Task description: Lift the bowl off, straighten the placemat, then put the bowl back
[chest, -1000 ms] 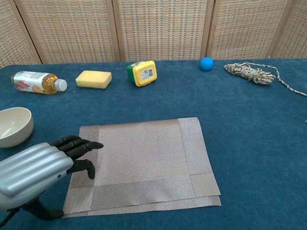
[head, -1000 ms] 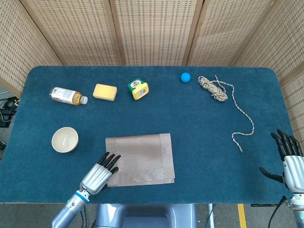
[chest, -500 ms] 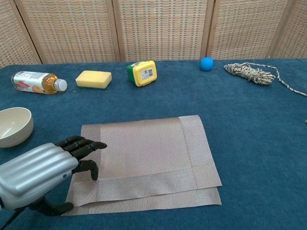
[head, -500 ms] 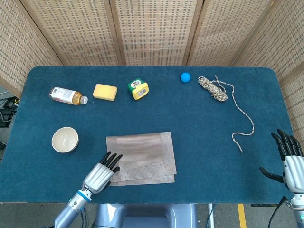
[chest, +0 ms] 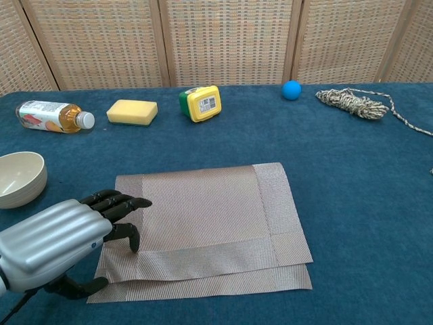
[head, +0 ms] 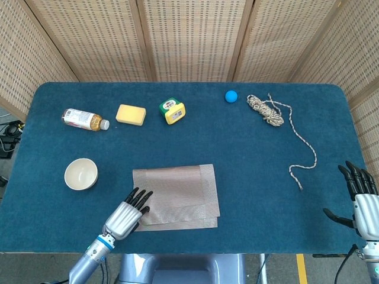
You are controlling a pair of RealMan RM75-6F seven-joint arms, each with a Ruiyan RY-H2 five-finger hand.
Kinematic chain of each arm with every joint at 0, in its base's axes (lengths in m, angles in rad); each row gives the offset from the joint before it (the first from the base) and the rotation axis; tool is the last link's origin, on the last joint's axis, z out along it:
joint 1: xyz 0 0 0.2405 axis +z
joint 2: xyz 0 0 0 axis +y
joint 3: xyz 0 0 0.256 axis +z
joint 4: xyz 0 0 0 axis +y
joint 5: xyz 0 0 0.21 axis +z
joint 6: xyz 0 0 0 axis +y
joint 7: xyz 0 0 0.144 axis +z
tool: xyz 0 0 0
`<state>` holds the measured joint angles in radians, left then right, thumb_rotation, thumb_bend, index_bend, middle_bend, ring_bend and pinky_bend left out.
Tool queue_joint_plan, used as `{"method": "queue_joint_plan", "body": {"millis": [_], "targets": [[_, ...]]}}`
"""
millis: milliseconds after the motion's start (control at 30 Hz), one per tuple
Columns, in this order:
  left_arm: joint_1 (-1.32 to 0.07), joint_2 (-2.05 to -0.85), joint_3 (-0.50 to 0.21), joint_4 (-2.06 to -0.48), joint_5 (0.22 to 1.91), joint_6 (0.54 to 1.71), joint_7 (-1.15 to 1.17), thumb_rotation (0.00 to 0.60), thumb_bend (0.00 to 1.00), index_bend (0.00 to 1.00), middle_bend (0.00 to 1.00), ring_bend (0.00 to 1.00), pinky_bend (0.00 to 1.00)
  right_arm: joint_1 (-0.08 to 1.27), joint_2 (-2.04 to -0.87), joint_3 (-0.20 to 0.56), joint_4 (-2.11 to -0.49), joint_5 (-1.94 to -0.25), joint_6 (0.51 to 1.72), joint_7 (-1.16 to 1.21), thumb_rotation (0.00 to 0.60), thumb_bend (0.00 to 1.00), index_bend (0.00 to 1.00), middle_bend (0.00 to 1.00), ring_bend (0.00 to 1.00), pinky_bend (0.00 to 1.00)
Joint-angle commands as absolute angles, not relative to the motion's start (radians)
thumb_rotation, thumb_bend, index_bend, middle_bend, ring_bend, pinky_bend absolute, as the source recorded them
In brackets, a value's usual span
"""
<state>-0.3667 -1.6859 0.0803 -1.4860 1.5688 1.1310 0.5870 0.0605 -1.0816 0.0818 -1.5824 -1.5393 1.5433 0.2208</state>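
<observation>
left robot hand (chest: 64,237) rests on folded placemat's (chest: 210,223) left edge.

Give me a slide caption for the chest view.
Left hand on the folded placemat's corner, bowl set aside left.

The counter (chest: 352,189) wears matt blue felt-like cloth. On it, the placemat (chest: 203,227) is ribbed woven fabric, the bowl (chest: 17,177) smooth and glossy, the rope (chest: 352,103) rough fibre.
</observation>
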Motion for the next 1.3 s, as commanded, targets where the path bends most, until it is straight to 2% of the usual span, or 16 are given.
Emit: {"method": "queue_joint_plan", "body": {"millis": [33,400,467,700,833,1300], "targets": [[-0.37,-1.689,0.076,-1.486,1.571,1.134,0.585,0.6,0.35,0.35,0.0,0.0,0.0,0.06,-1.081,0.082,-1.583,-1.538,1.543,0.221,0.6,0.1,0.02,0.0,0.0,0.0],[-0.382,-1.716,0.056,-1.465,1.558,1.135,0.582,0.6,0.37,0.37,0.0,0.0,0.0,0.061,-1.079,0.081,-1.583,-1.539,1.541,0.227,0.6,0.1,0.02,0.0,0.0,0.0],[-0.383,-1.724,0.053,-1.459,1.557,1.139,0.577,0.6,0.37,0.4,0.0,0.0,0.0,0.061,-1.079,0.081,-1.583,-1.539,1.542,0.228,0.6,0.1,0.02,0.0,0.0,0.0],[-0.382,-1.747,0.041,-1.435,1.572,1.173,0.551,0.6,0.4,0.61,0.0,0.0,0.0,0.061,-1.079,0.082,-1.583,-1.539,1.541,0.229,0.6,0.1,0.02,0.0,0.0,0.0],[-0.384,-1.752,0.038,-1.425,1.577,1.184,0.536,0.6,0.4,0.68,0.0,0.0,0.0,0.061,-1.079,0.081,-1.583,-1.54,1.541,0.229,0.6,0.1,0.02,0.0,0.0,0.0],[-0.393,-1.71,0.027,-1.475,1.613,1.23,0.519,0.6,0.47,0.72,0.0,0.0,0.0,0.061,-1.079,0.079,-1.586,-1.541,1.54,0.223,0.6,0.1,0.02,0.0,0.0,0.0]]}}
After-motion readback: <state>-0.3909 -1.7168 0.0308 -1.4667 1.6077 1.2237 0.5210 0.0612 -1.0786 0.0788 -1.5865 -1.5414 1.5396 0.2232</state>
